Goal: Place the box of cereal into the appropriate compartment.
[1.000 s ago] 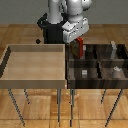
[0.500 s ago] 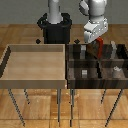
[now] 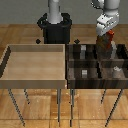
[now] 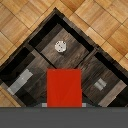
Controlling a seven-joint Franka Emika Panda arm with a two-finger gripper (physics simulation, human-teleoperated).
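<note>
The box of cereal (image 3: 109, 38) is a small red box hanging in the air, with my gripper (image 3: 105, 33) shut on its upper part. It hovers over the far cells of the dark brown divided bin (image 3: 97, 62), on the exterior view's right. Beside it, in the far right cell, stands the pale grey upright block (image 3: 119, 50) that marks the compartment (image 3: 113, 56). In the wrist view the red box (image 4: 64, 86) fills the lower middle, above the bin's dividers. A long grey block (image 4: 22, 80) lies in one cell there.
A large light tan wooden tray (image 3: 35, 80) sits on the exterior view's left, touching the dark bin. A small grey cube (image 3: 85, 73) and a round white item (image 3: 116, 71) occupy the near cells. The robot's black base (image 3: 55, 27) stands behind the tray. Thin legs hold both bins up.
My gripper has carried the red box toward the exterior view's right, from the border between tray and bin to above the bin's far right part.
</note>
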